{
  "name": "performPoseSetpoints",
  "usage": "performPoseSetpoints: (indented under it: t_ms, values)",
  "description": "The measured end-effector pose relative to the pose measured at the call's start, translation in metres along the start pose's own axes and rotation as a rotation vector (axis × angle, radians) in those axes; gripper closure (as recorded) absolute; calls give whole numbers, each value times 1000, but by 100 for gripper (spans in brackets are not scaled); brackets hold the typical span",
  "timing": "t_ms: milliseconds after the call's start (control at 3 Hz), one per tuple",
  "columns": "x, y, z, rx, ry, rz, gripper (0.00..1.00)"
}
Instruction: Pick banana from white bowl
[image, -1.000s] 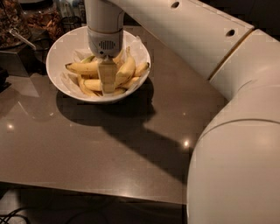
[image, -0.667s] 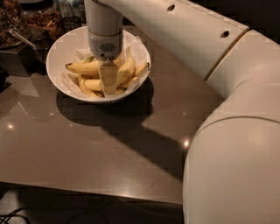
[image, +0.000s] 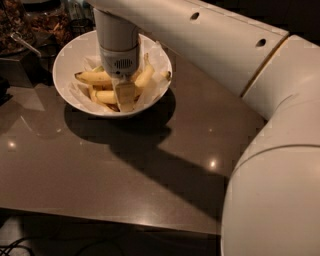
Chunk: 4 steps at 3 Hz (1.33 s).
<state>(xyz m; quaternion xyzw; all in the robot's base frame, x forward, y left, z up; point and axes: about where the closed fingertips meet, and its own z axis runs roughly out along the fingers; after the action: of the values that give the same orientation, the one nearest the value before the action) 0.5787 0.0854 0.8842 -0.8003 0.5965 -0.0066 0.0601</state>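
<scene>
The white bowl (image: 70, 57) stands at the back left of the brown table, lined with crinkled white paper and holding several bananas. The long yellow banana (image: 92, 77) lies across its left middle, its dark stem end pointing left and its right part hidden behind my wrist. A shorter banana (image: 145, 75) leans up on the right, and another (image: 105, 96) lies at the front. My gripper (image: 125, 96) reaches straight down into the middle of the bowl among the bananas, right beside the long one.
Dark containers of food (image: 47, 22) and a spoon handle (image: 22, 44) stand behind and left of the bowl. My white arm (image: 270, 150) fills the right side. The table's front edge (image: 110, 217) runs along the bottom.
My gripper has dipped slightly lower into the bowl. The bananas around it have shifted a little, and the one on the right still leans up.
</scene>
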Motion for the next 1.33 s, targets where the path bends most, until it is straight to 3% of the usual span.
performPoseSetpoints:
  t_ms: [667, 1333]
  values:
    - [-2, 16, -12, 35, 6, -44, 97]
    - [-2, 15, -14, 35, 6, -44, 100]
